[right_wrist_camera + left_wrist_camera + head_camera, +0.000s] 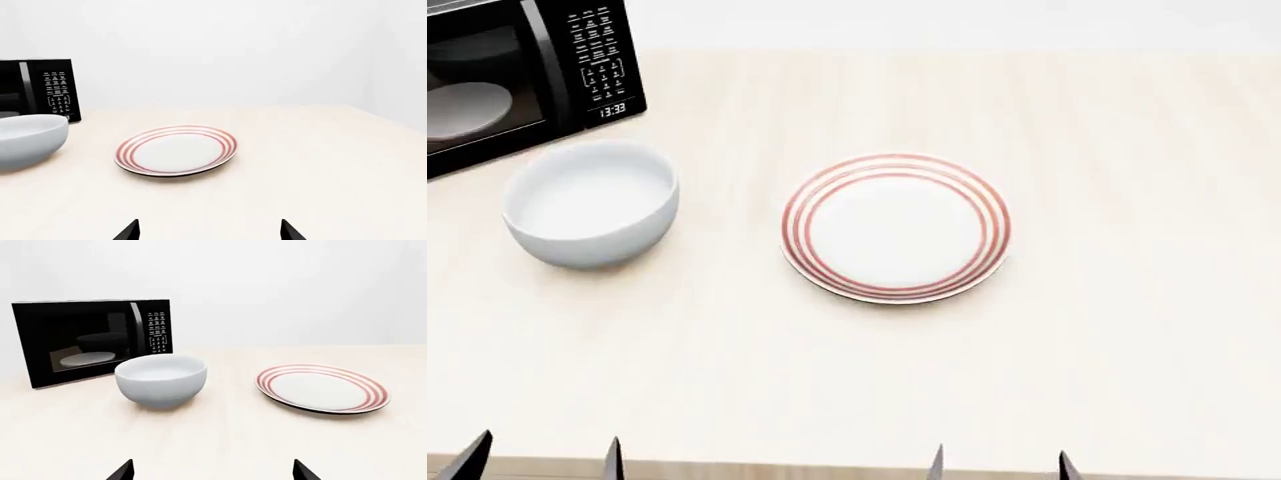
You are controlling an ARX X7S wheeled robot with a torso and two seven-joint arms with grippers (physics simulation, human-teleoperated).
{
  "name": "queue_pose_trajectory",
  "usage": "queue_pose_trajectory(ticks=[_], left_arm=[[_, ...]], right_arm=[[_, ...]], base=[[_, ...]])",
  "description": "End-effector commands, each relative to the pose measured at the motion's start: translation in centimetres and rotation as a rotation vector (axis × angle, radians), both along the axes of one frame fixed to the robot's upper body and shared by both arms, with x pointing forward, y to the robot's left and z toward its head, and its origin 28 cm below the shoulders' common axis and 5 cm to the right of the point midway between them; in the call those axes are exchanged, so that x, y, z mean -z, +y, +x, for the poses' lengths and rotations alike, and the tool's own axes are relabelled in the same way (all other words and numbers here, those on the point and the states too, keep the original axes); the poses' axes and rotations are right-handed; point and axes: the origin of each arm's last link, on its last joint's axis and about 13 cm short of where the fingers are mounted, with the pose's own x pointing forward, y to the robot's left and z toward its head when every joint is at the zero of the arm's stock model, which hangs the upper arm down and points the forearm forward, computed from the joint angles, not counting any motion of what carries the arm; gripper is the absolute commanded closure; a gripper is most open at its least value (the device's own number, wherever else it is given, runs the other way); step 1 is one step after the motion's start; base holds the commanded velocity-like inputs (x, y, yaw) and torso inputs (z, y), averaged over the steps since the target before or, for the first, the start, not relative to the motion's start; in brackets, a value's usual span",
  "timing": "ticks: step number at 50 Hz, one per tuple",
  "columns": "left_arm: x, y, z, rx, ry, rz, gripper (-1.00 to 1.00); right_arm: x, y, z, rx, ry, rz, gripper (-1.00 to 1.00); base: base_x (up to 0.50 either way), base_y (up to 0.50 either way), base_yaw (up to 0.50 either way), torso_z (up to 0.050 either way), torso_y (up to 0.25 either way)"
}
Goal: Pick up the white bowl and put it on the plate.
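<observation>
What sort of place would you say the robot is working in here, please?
Probably a simulated kitchen counter or table: a black microwave stands at the back of a pale wooden tabletop, with a white bowl and a red-ringed plate set out before plain white walls.

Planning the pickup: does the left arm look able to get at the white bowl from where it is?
Probably yes. The left tool is open at the near table edge, and only bare table lies between it and the white bowl. The microwave stands behind the bowl.

A black microwave [521, 75] is sitting at the far left of the pale wooden table [1094, 380], its clock showing 13:33, a pale disc [461, 108] lying inside.
</observation>
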Motion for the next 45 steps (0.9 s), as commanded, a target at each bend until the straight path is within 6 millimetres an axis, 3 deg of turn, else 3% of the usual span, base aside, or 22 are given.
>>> queue_pose_trajectory(ticks=[1,11,25,45], left_arm=[[-2.6,0.1,-1.3,-0.003,-0.097,0.039,-1.0],[-3.1,0.1,-1.7,-0.01,-0.126,0.044,-1.0],[-3.4,0.2,-1.7,-0.016,-0.144,0.06,-1.0],[-3.2,0.2,-1.7,-0.012,-0.138,0.059,-1.0]], right_arm=[[-2.6,0.1,-1.0,-0.004,-0.074,-0.012,-1.0],[-4.4,0.4,-1.5,-0.018,-0.135,-0.052,-1.0],[-4.6,0.5,-1.6,-0.035,-0.141,-0.071,-1.0],[-4.5,0.5,-1.6,-0.039,-0.141,-0.072,-1.0]], base=[[0.0,0.0,0.0,0.0,0.0],[0.0,0.0,0.0,0.0,0.0],[0.01,0.0,0.0,0.0,0.0],[0.49,0.0,0.0,0.0,0.0]])
